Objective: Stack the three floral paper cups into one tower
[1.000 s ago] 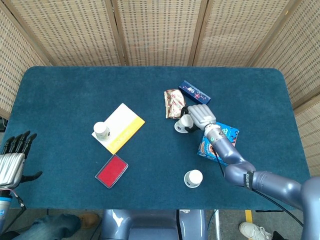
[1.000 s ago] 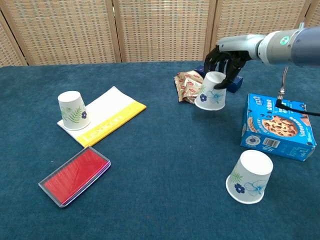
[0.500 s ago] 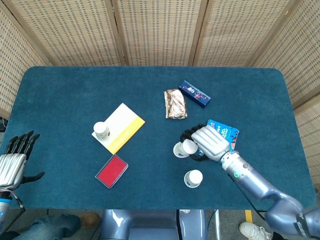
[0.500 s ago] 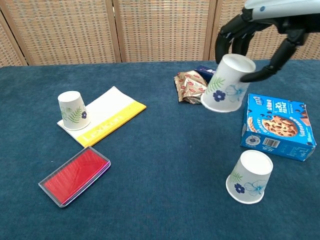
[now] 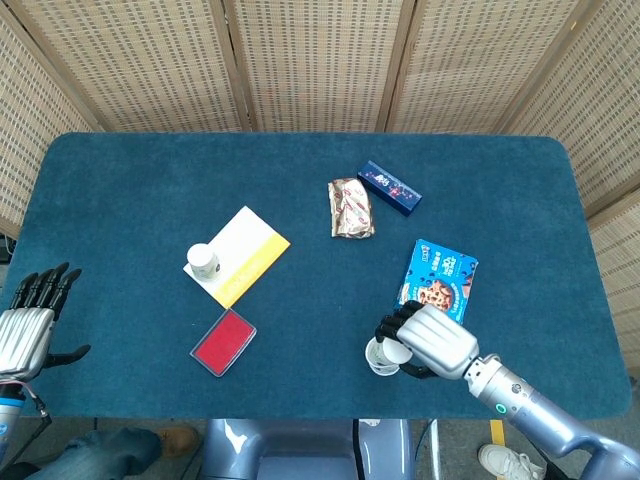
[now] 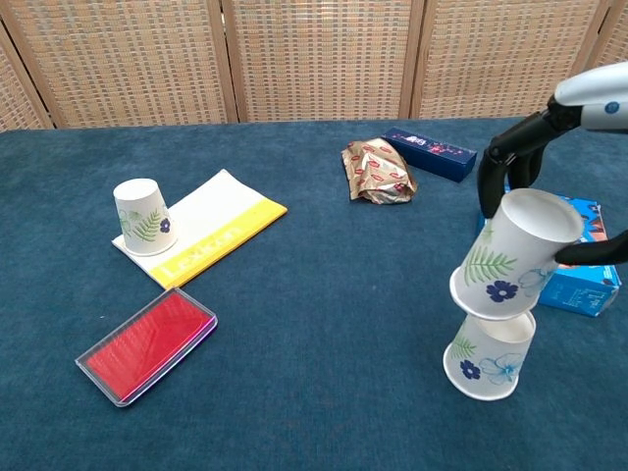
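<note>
- The right hand point(image 6: 549, 186) grips an upturned floral paper cup point(image 6: 515, 255), tilted over a second cup point(image 6: 489, 355) near the cookie box point(image 5: 437, 278).
- A third cup point(image 6: 142, 217) rests on a yellow-and-white booklet point(image 6: 211, 232); its lettering is unreadable.
- The left hand point(image 5: 28, 325) is spread and holds nothing.

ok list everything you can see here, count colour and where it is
floral paper cups: three, white with blue flowers and green leaves; one upside down on the table's front right, one held tilted just above it, one upside down on the booklet at left
booklet: one, white and yellow, left of centre
red case: one, clear-edged, front left
foil packet: one, gold and red, centre back
slim box: one, dark blue, behind the packet
cookie box: one, blue, right side
table: one, teal cloth
left hand: fingers apart, holding nothing, at the table's left edge
right hand: grips the tilted cup
</note>
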`<state>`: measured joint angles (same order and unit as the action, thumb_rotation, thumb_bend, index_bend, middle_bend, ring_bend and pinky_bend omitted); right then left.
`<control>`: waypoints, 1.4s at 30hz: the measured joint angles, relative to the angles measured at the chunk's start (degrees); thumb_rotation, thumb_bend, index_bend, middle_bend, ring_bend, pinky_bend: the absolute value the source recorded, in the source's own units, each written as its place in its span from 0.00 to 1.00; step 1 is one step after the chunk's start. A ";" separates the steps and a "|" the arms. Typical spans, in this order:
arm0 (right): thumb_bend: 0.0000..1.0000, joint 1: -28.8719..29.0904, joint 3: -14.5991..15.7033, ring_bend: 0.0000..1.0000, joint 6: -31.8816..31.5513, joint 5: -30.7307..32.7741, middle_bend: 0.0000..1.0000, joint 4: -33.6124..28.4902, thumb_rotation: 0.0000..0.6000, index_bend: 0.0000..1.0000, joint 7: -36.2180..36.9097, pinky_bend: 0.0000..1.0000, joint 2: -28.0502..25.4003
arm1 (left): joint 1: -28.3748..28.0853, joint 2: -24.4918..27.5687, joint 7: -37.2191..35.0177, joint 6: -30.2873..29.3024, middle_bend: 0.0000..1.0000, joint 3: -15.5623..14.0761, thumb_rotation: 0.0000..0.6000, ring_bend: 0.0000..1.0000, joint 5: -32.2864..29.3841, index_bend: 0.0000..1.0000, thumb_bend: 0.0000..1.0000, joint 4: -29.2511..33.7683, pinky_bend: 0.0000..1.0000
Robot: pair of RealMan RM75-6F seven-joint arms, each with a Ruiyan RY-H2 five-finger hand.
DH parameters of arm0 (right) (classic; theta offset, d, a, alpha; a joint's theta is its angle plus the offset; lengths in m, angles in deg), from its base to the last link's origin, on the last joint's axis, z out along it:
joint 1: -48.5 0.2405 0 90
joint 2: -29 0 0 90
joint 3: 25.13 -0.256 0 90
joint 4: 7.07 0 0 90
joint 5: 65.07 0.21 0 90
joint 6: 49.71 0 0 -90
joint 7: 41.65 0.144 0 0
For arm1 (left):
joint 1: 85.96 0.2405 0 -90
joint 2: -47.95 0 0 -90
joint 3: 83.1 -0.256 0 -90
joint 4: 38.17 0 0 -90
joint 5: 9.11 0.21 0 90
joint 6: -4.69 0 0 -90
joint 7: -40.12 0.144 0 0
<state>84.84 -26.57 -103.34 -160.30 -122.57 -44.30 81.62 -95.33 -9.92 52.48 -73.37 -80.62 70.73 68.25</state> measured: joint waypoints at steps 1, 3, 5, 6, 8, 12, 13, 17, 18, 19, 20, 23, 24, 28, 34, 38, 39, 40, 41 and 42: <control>0.49 0.02 0.03 0.41 0.20 0.15 0.49 0.07 1.00 0.44 -0.23 0.38 0.11 | -0.01 0.00 0.07 0.01 0.00 -0.02 1.00 0.00 -0.01 0.00 0.00 0.01 0.00; 0.49 0.10 0.08 0.41 0.70 0.58 0.49 0.21 1.00 0.44 -0.67 0.38 0.43 | -0.02 -0.04 0.17 -0.03 0.00 0.01 1.00 0.00 -0.09 0.00 0.00 0.00 0.00; 0.49 0.21 0.12 0.41 1.14 0.93 0.49 0.46 1.00 0.44 -1.20 0.38 0.80 | -0.04 -0.11 0.23 -0.02 0.00 -0.01 1.00 0.00 -0.15 0.00 0.00 -0.04 0.00; 0.49 0.27 0.13 0.41 1.39 1.12 0.49 0.61 1.00 0.44 -1.53 0.38 0.91 | -0.08 -0.11 0.26 0.07 0.00 -0.01 1.00 0.00 -0.20 0.00 0.00 -0.04 0.00; 0.49 0.38 0.24 0.41 2.14 1.80 0.49 0.77 1.00 0.44 -2.08 0.38 0.99 | -0.12 -0.10 0.29 0.08 0.00 -0.01 1.00 0.00 -0.28 0.00 0.00 -0.04 0.00; 0.49 0.37 0.44 0.41 2.51 2.27 0.49 0.84 1.00 0.44 -2.73 0.38 0.72 | -0.14 -0.12 0.33 0.07 0.00 -0.06 1.00 0.00 -0.23 0.00 0.00 -0.03 0.00; 0.49 0.32 0.47 0.41 2.49 2.32 0.49 0.91 1.00 0.44 -2.89 0.38 0.70 | -0.15 -0.13 0.37 0.11 0.00 -0.11 1.00 0.00 -0.19 0.00 0.00 -0.03 0.00; 0.49 0.18 0.67 0.41 2.69 2.73 0.49 1.09 1.00 0.44 -3.26 0.38 0.62 | -0.15 -0.13 0.46 0.09 0.00 -0.21 1.00 0.00 -0.08 0.00 0.00 0.04 0.00; 0.48 0.16 0.71 0.41 2.73 2.76 0.49 1.09 1.00 0.44 -3.24 0.38 0.61 | -0.14 -0.13 0.47 0.04 0.00 -0.21 1.00 0.00 -0.05 0.00 0.00 0.06 0.00; 0.48 0.15 0.75 0.41 2.78 2.79 0.48 1.08 1.00 0.44 -3.14 0.38 0.61 | -0.12 -0.14 0.49 -0.04 0.00 -0.22 1.00 0.00 -0.01 0.00 0.00 0.09 0.00; 0.48 0.16 0.81 0.41 2.87 2.82 0.48 1.04 1.00 0.44 -2.84 0.38 0.61 | -0.09 -0.15 0.50 -0.07 0.00 -0.28 1.00 0.00 0.06 0.00 0.00 0.13 0.00; 0.33 0.22 0.91 0.37 3.00 2.67 0.40 1.06 1.00 0.35 -1.98 0.36 0.62 | -0.01 -0.15 0.52 -0.21 0.00 -0.35 1.00 0.00 0.15 0.00 0.00 0.23 0.00; 0.24 0.23 0.92 0.32 2.97 2.52 0.35 1.13 1.00 0.29 -1.90 0.32 0.65 | 0.00 -0.16 0.54 -0.27 0.00 -0.35 1.00 0.00 0.17 0.00 0.00 0.24 0.00; 0.00 0.49 1.40 0.03 4.00 2.05 0.04 1.17 1.00 0.01 -1.83 0.03 0.21 | -0.01 -0.25 0.74 -0.26 0.00 -0.34 1.00 0.00 0.04 0.00 0.00 0.23 0.00; 0.00 0.58 1.94 0.00 5.33 3.12 0.00 0.25 1.00 0.00 -2.76 0.00 -1.29 | 0.00 -0.31 0.89 -0.32 0.00 -0.42 1.00 0.00 0.09 0.00 0.00 0.29 0.00; 0.00 0.06 1.88 0.00 4.19 3.06 0.00 0.21 1.00 0.00 -2.91 0.00 -1.73 | 0.02 -0.31 0.89 -0.43 0.00 -0.36 1.00 0.00 0.02 0.00 0.00 0.26 0.00; 0.00 -0.07 1.84 0.00 3.87 2.99 0.00 0.26 1.00 0.00 -2.93 0.00 -1.84 | 0.02 -0.31 0.87 -0.46 0.00 -0.33 1.00 0.00 0.00 0.00 0.00 0.24 0.00; 0.00 -0.23 1.80 0.00 3.48 2.89 0.00 0.39 1.00 0.00 -3.00 0.00 -1.95 | 0.02 -0.31 0.83 -0.50 0.00 -0.28 1.00 0.00 -0.08 0.00 0.00 0.17 0.00; 0.00 -0.48 1.71 0.00 2.76 2.68 0.00 0.69 1.00 0.00 -3.16 0.00 -2.05 | 0.01 -0.31 0.81 -0.51 0.00 -0.24 1.00 0.00 -0.14 0.00 0.00 0.14 0.00; 0.00 -0.73 1.63 0.00 2.06 2.47 0.00 1.06 1.00 0.00 -3.34 0.00 -2.09 | 0.00 -0.31 0.75 -0.52 0.00 -0.17 1.00 0.00 -0.26 0.00 0.00 0.09 0.00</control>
<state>84.11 -24.93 -101.27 -157.84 -121.51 -47.63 79.52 -95.33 -10.22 53.23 -73.89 -80.79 70.47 68.35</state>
